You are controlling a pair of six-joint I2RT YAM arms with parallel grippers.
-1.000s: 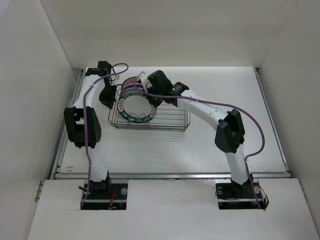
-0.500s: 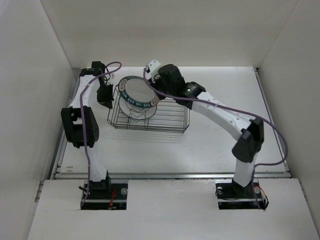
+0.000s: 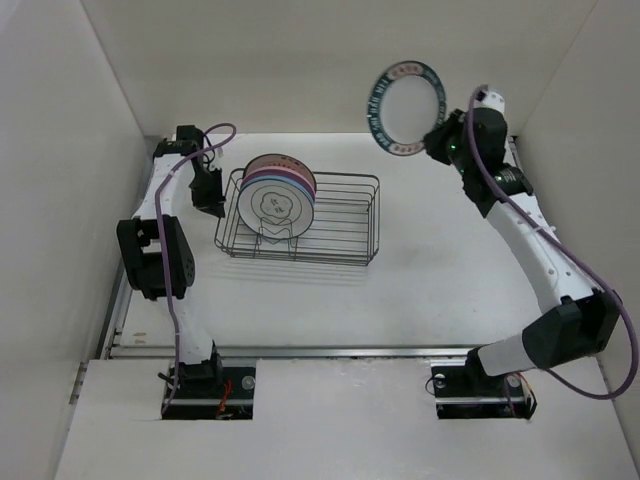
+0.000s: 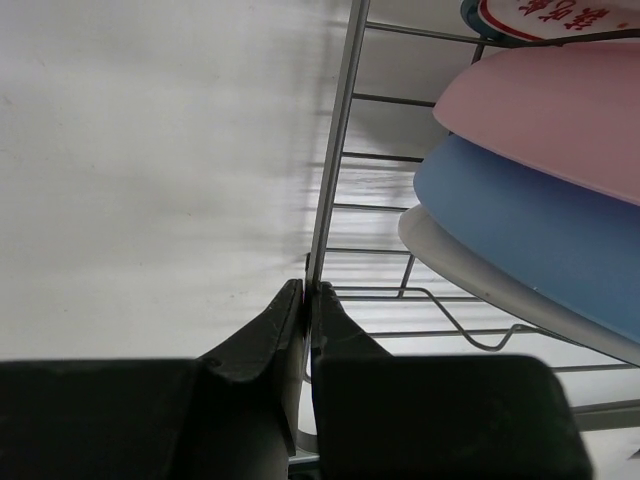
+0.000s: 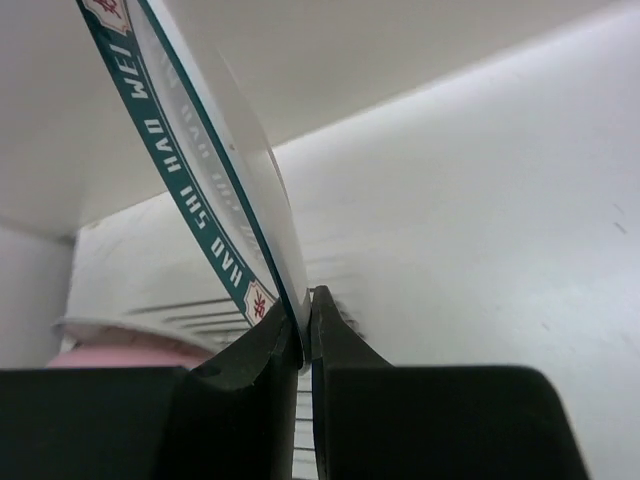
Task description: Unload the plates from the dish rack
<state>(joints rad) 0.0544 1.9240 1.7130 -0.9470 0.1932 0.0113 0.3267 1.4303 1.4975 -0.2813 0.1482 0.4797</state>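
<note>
My right end effector (image 5: 305, 318) is clenched on the bottom rim of the teal-rimmed plate (image 5: 195, 200). My wrist camera sees only a thin edge-on slice of it, cut off at the top of the frame, with the lettering on the rim partly readable. From above, the whole disc shows. It is held high over the far right of the surface (image 3: 430, 280), well apart from the dish rack (image 3: 340, 215), with its white face turned toward the overhead camera. The grip itself is too small to make out there. My left end effector (image 4: 308, 295) is pinched shut on the top rim wire at the left end of the rack. In the overhead view its fingertips show at the rack's left edge, but only the wrist camera shows this hold clearly. The rack lies with its long axis running left to right across the surface. The remaining plates (image 3: 277, 195) stand on edge in its left part, faces toward the near side, the front one white with a dark line drawing. My left wrist camera shows them from behind instead, all cut off at the right edge: a pink plate (image 4: 560, 110), a blue plate (image 4: 520, 225) and a white plate (image 4: 450, 262), overlapping closely. A sliver of one more plate shows at the top edge, too cropped to tell its kind.
</note>
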